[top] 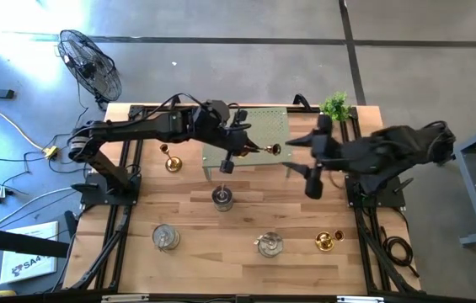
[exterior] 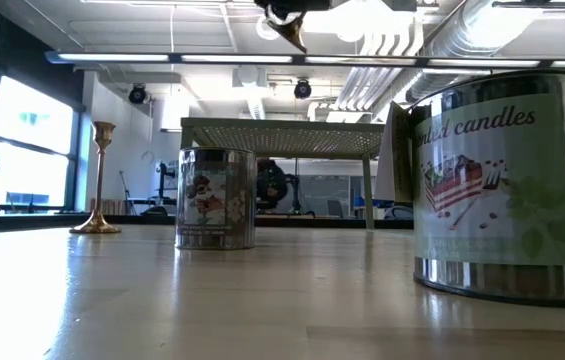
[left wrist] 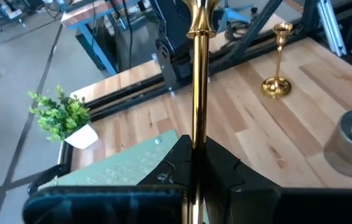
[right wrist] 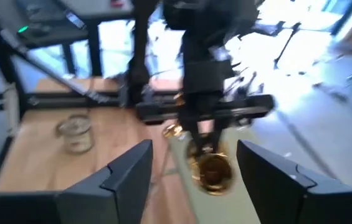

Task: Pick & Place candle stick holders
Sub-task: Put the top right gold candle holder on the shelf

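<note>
High view: left gripper (top: 239,151), fingers clamped on a gold candle stick holder (top: 264,150), holds it sideways over the green mesh stand (top: 263,126). Right gripper (top: 303,156) faces its cup, fingers apart, touching nothing. Other holders stand on the table (top: 120,227); potted plant (top: 335,105) behind.

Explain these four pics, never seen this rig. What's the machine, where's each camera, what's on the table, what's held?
It is a robot with two dark arms at a wooden table. One picture looks straight down, one looks level from the tabletop, and each arm carries a wrist camera.

On the table stand two gold brass candle stick holders and three silvery-glass holders, plus a perforated raised platform and a small green plant.

The left end effector is shut on a third brass holder, lifted over the platform. The right end effector is open beside it, holding nothing.
</note>
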Motion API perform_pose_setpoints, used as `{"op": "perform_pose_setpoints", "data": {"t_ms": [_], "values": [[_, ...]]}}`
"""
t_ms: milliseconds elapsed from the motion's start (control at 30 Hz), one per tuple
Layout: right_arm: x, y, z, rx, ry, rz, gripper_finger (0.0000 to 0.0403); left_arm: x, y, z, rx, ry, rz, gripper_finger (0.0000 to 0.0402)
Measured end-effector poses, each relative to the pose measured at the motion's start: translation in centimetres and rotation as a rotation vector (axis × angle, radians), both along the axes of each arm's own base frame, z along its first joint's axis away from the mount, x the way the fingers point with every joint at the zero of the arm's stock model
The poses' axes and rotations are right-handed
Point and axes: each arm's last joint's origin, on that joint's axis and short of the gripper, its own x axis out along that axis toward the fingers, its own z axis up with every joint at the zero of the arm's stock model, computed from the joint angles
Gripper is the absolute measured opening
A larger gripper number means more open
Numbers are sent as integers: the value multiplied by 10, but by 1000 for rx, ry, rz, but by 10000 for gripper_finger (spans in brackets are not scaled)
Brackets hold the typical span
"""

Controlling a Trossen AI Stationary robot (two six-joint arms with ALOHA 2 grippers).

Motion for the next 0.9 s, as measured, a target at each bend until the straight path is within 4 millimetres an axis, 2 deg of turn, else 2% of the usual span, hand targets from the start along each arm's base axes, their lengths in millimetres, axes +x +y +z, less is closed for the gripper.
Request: {"op": "perform_pose_setpoints", "data": {"t_ms": [167, 367, 500, 700, 900], "values": [[-20, 8, 8, -79, -45, -53, 219, -15, 0, 17, -31, -36, 102, 7], [-36, 16, 10, -116, -45, -44, 208, -53, -2, 53, -20, -144, 195, 7], [-40, 20, 7, -124, -21, -28, 206, -76, 4, 70, -48, -211, 248, 7], [-44, 21, 2, -100, 0, -53, 205, -100, 33, 85, -139, -298, 346, 7], [-47, 19, -3, -67, 32, -73, 204, -112, 70, 83, -201, -352, 378, 7]]}}
